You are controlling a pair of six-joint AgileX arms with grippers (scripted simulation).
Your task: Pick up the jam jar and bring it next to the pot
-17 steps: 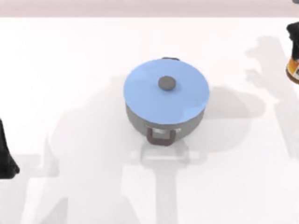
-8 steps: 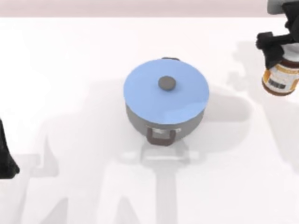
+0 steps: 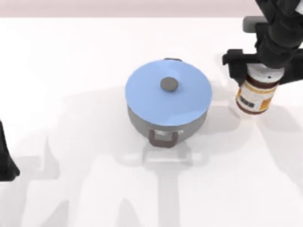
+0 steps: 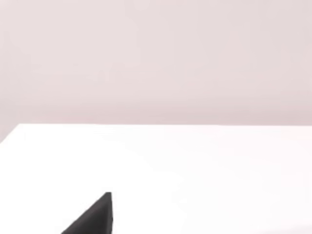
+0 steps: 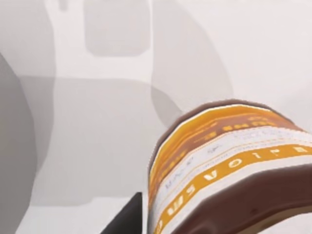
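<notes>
The pot stands mid-table, grey with a light-blue lid, a dark knob and brown handles. To its right, a short gap away, is the jam jar, dark brown with a white lid and an orange-and-white label. My right gripper is shut on the jar's upper part from above. In the right wrist view the jam jar fills the lower right, with one dark finger against its side. The jar's shadow falls on the table towards the pot. My left arm is parked at the table's left edge.
The white table is bare around the pot. Its far edge runs along the top of the top view. The left wrist view shows only the tabletop, a pale wall and a dark gripper finger.
My right arm has come in from the right edge towards the pot, carrying the jam jar leftwards. The pot and the left arm have not moved.
</notes>
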